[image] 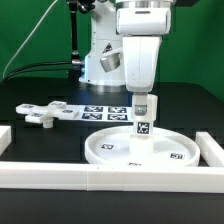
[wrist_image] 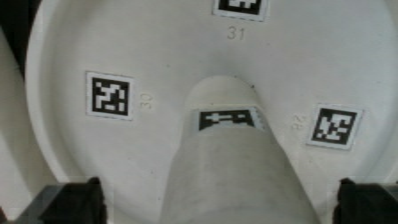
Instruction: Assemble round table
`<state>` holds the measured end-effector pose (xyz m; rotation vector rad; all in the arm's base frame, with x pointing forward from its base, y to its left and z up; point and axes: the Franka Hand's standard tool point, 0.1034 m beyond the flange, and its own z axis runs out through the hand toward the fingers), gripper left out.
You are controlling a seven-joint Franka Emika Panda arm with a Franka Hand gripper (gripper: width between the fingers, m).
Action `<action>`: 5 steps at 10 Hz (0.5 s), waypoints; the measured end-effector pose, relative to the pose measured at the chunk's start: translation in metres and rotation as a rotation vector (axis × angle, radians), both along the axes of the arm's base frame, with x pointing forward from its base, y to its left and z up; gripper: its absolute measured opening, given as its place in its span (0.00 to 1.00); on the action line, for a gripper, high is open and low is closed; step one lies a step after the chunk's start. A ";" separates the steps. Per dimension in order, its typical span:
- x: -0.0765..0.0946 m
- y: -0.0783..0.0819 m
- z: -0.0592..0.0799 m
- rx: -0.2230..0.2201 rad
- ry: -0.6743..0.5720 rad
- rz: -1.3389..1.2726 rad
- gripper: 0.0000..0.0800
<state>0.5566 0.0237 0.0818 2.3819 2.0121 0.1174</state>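
Note:
The large round rimmed disc lies flat on the black table; in the wrist view it fills the picture, with tags on it. The short cylindrical post stands upright near the disc's middle, a tag on its side. In the wrist view the post runs up between the fingers. My gripper is straight above the post's top, open, with its jaws on either side of it; in the wrist view a gap shows at each finger. The four-armed cross piece lies at the exterior view's left.
The marker board lies behind the disc. White border rails run along the front, the right and the left. The arm's white base stands at the back, with black cables beside it.

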 end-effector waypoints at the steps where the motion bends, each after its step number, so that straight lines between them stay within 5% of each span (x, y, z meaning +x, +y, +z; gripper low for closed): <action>1: 0.000 0.000 0.000 0.000 0.000 -0.004 0.65; 2: 0.000 -0.001 0.000 0.000 0.000 -0.006 0.51; 5: 0.000 -0.001 0.000 0.001 0.001 -0.034 0.51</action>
